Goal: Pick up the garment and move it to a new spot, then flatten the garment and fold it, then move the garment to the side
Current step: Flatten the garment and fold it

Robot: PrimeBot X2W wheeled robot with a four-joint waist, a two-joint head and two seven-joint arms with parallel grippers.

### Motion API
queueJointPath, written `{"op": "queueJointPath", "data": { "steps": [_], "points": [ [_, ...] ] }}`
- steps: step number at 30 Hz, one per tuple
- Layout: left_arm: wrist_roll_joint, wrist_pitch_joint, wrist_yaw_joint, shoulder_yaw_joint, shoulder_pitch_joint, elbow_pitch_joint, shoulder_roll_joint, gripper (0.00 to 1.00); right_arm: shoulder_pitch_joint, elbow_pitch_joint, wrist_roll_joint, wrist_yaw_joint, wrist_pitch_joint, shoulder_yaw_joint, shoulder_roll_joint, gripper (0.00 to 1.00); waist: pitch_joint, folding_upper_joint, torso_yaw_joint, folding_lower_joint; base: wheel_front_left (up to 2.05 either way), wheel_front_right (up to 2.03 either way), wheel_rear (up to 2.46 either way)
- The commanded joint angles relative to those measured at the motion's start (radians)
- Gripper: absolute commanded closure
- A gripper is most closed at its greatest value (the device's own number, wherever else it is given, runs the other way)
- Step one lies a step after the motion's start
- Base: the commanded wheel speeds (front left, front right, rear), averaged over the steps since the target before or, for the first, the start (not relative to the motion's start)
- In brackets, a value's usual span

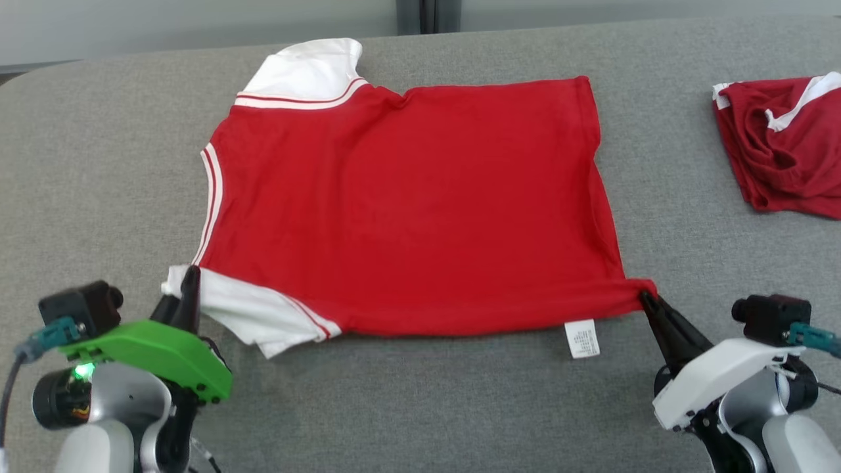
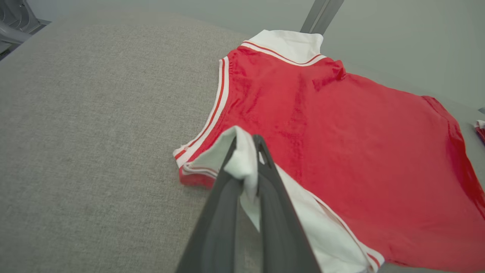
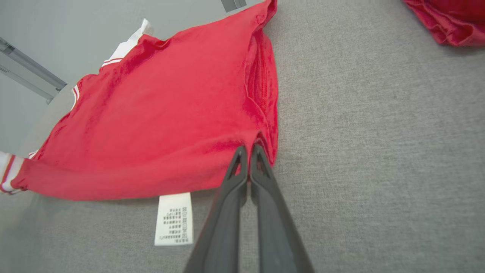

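Note:
The garment (image 1: 407,203) is a red shirt with white sleeves and striped trim, spread flat on the grey table, collar side to the left. My left gripper (image 1: 190,276) is shut on the near white sleeve; in the left wrist view the white cloth (image 2: 244,163) bunches between the fingers of that gripper (image 2: 246,142). My right gripper (image 1: 647,299) is shut on the near right hem corner; the right wrist view has the red garment (image 3: 170,113) pinched at the tips of that gripper (image 3: 249,149). A white care label (image 1: 582,338) hangs from the near edge.
A second, crumpled dark red garment (image 1: 782,151) with white trim lies at the right edge of the grey table (image 1: 98,164). The table's back edge meets a pale wall with a dark post (image 1: 427,14).

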Motion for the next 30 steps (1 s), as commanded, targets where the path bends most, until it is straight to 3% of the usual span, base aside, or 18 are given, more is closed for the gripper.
{"op": "queueJointPath", "data": {
  "steps": [1, 9, 10, 11, 12, 13, 17, 21, 25, 30],
  "points": [
    [-0.023, 0.016, -0.010, 0.008, -0.056, 0.023, 0.013, 1.00, -0.043, 0.002, 0.007, 0.000, 0.008, -0.004, -0.001, 1.00, 0.048, 0.0000, -0.025, 0.0000, 0.00, 0.00, 0.00],
    [-0.033, 0.009, -0.042, -0.007, -0.289, 0.203, 0.030, 1.00, -0.199, 0.075, 0.016, 0.000, -0.048, 0.009, -0.007, 1.00, 0.121, 0.0000, -0.030, 0.0000, 0.00, 0.00, 0.00],
    [-0.034, 0.002, -0.047, -0.009, -0.309, 0.225, 0.028, 0.78, -0.213, 0.086, 0.015, 0.000, -0.062, 0.016, -0.009, 1.00, 0.127, 0.0000, -0.031, 0.0000, 0.00, 0.00, 0.00],
    [-0.030, -0.008, -0.055, -0.015, -0.329, 0.254, 0.029, 0.02, -0.230, 0.096, 0.022, 0.000, -0.089, 0.024, -0.009, 0.82, 0.132, 0.0000, -0.032, 0.0000, 0.00, 0.00, 0.00],
    [-0.034, -0.023, -0.065, -0.018, -0.345, 0.272, 0.025, 0.00, -0.242, 0.107, 0.021, 0.000, -0.106, 0.029, -0.013, 0.56, 0.137, 0.0000, -0.032, 0.0000, 0.00, 0.00, 0.00],
    [-0.033, -0.046, -0.073, -0.020, -0.364, 0.294, 0.022, 0.00, -0.249, 0.121, 0.011, 0.000, -0.130, 0.039, -0.022, 0.00, 0.141, 0.0000, -0.032, 0.0000, 0.00, 0.00, 0.00],
    [0.035, -0.188, -0.082, -0.041, -0.391, 0.333, 0.031, 0.00, -0.271, 0.127, -0.042, 0.000, -0.284, 0.073, -0.047, 0.00, 0.150, 0.0000, -0.030, 0.0000, 0.00, 0.00, 0.00],
    [0.116, -0.355, -0.058, -0.062, -0.350, 0.345, 0.027, 0.00, -0.244, 0.122, -0.122, 0.000, -0.416, 0.081, -0.060, 0.00, 0.142, 0.0000, -0.029, 0.0000, 0.00, 0.00, 0.00],
    [0.196, -0.500, -0.015, -0.077, -0.284, 0.326, 0.037, 0.00, -0.197, 0.084, -0.203, 0.000, -0.454, 0.054, -0.043, 0.00, 0.115, 0.0000, -0.030, 0.0000, 0.00, 0.00, 0.00],
    [0.229, -0.578, 0.017, -0.082, -0.173, 0.295, 0.034, 0.00, -0.121, 0.032, -0.247, 0.000, -0.461, 0.026, -0.009, 0.00, 0.080, 0.0000, -0.029, 0.0000, 0.00, 0.00, 0.00]
  ]
}}
